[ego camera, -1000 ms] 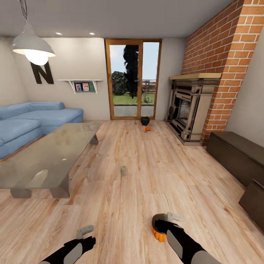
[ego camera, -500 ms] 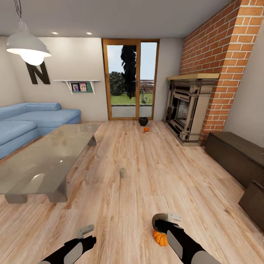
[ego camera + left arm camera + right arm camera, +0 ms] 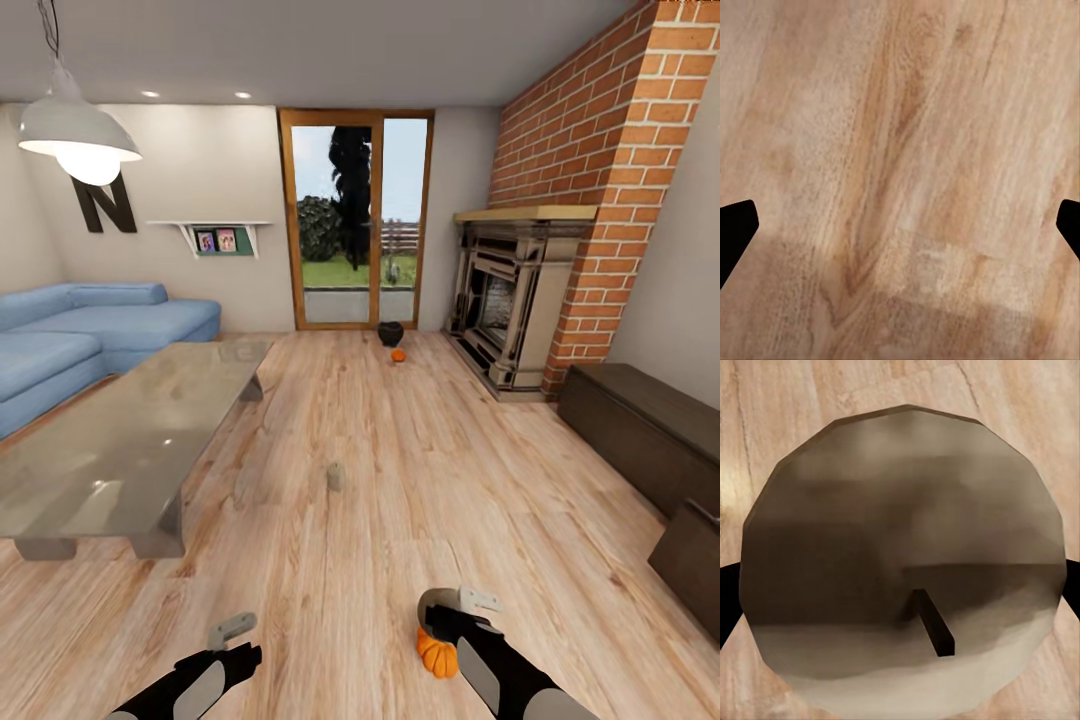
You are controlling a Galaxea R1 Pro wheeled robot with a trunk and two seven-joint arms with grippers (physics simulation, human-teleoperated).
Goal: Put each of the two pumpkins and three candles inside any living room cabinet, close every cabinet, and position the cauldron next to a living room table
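So from the head cam I'm looking down the living room, and my right gripper (image 3: 452,607) sits at the bottom right of centre with a candle (image 3: 904,562) clamped in it; in the right wrist cam that candle's round top with its dark wick sits right between the two fingers. Just under that hand, lower in the frame, there's a pumpkin (image 3: 437,652) on the floor, and I can't tell whether it's touching the gripper or just beside it. My left gripper (image 3: 232,630) is at the bottom left, and in the left wrist cam its fingertips (image 3: 735,225) are far apart at the frame edges with bare wooden floor (image 3: 907,150) between them, so it's spread wide, holding nothing. Another candle (image 3: 336,477) stands upright on the floor mid-frame, just right of the table (image 3: 130,440), which fills the left middle. Way back by the glass door (image 3: 355,225) sits the cauldron (image 3: 390,333), and a second pumpkin (image 3: 399,354) is right beside it. The cabinet (image 3: 645,425) runs along the right edge, below the brick fireplace (image 3: 515,295), with a drawer or door open at its near end.
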